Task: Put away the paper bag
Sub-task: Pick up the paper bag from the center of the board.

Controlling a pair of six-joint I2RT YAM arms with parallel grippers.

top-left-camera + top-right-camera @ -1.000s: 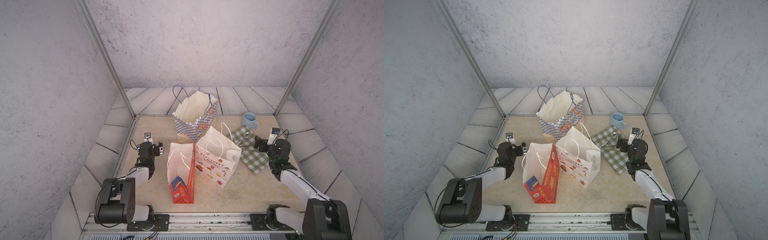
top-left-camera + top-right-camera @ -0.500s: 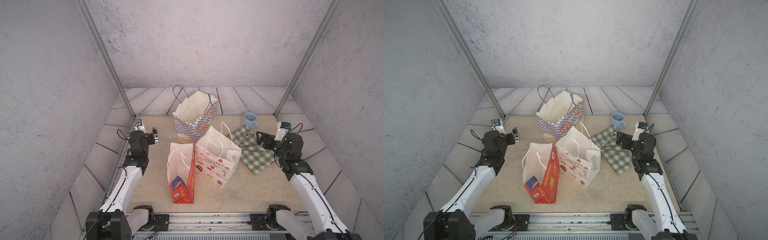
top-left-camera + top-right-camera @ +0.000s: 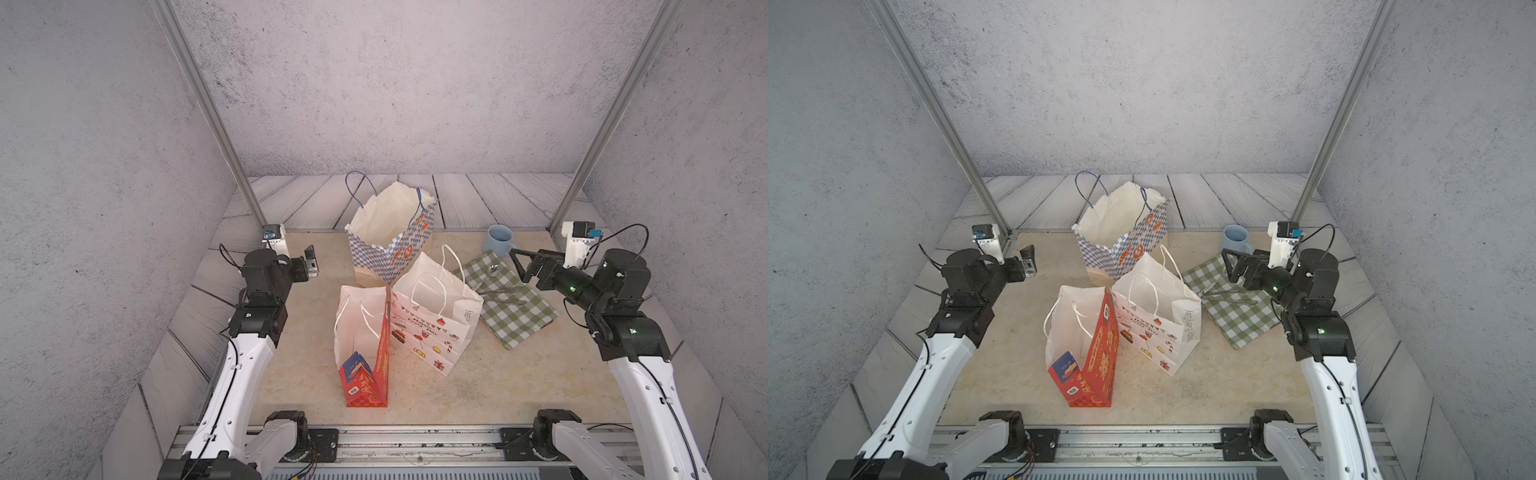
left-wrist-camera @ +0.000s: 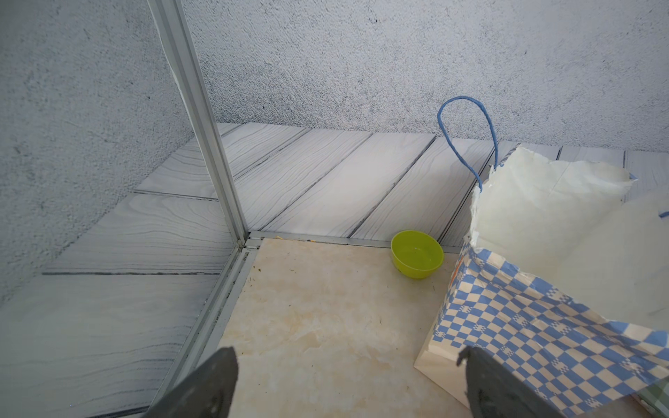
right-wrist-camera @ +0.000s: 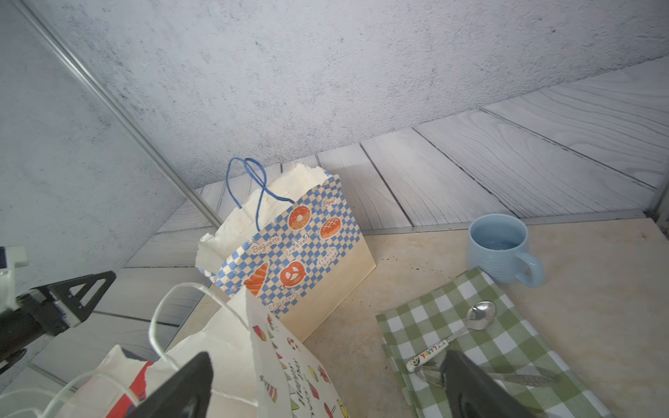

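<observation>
Standing untouched: blue-checkered paper bag (image 3: 386, 257)

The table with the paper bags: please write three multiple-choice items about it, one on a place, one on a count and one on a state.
1. Where does the metal spoon with the printed white handle lie?
A. In a glass jar
B. On the green-and-white checked cloth
C. On a white plate

2. How many paper bags are there?
A. Two
B. Three
C. Five

3. How are the two grippers?
A. Both open, holding nothing
B. Both shut on bag handles
C. Left open, right shut on a handle

Key:
1 B: the right wrist view shows the spoon resting on the cloth.
2 B: there are the blue-checked bakery bag, the white party-print bag and the red-and-white bag.
3 A: the left gripper and the right gripper show spread fingers with nothing clamped between them.
</observation>
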